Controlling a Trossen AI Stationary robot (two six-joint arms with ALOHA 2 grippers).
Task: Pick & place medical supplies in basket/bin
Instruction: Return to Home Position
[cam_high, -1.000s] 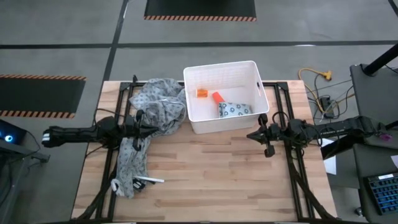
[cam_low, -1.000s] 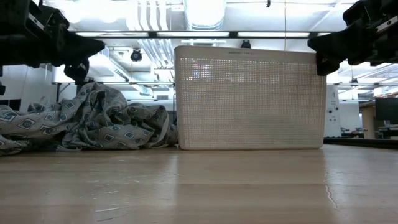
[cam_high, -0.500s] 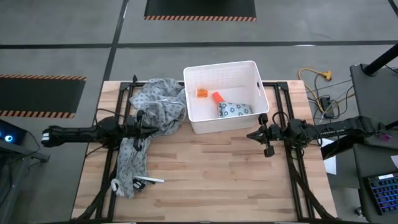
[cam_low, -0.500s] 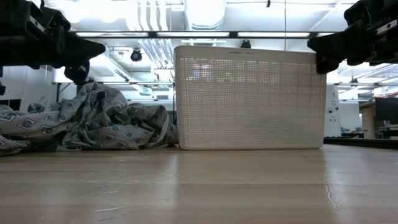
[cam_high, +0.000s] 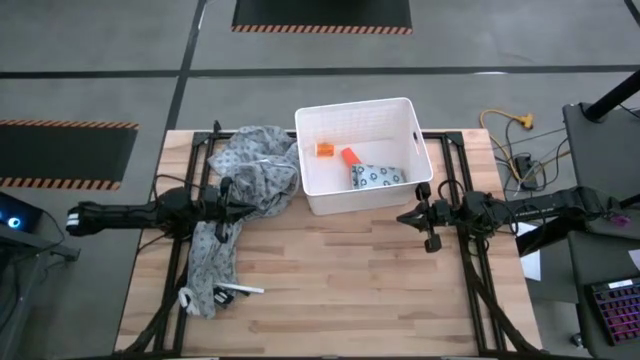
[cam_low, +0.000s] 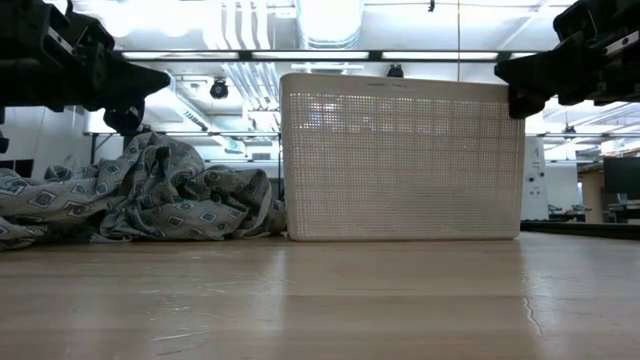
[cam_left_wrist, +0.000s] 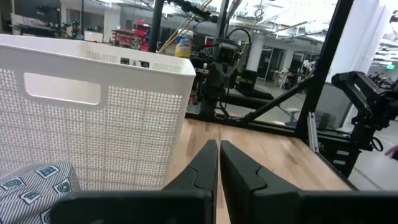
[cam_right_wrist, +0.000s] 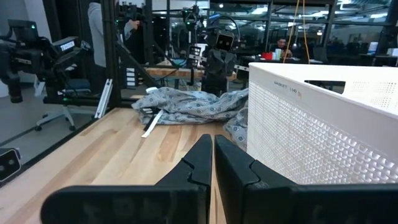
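Note:
The white perforated bin (cam_high: 362, 155) stands at the table's far middle. Inside it lie an orange tapered piece (cam_high: 350, 156), a small orange item (cam_high: 324, 150) and a pale packet with dark ring dots (cam_high: 378, 176). My left gripper (cam_high: 240, 207) hovers shut and empty left of the bin, over a grey patterned cloth (cam_high: 245, 180). My right gripper (cam_high: 405, 217) hovers shut and empty at the bin's near right corner. A small white piece (cam_high: 238, 291) lies on the table by the cloth's near end.
The grey patterned cloth spreads from the bin's left side toward the near left of the table. The wooden table (cam_high: 340, 290) shows bare boards in front of the bin. Dark frame rails (cam_high: 470, 270) run along both sides.

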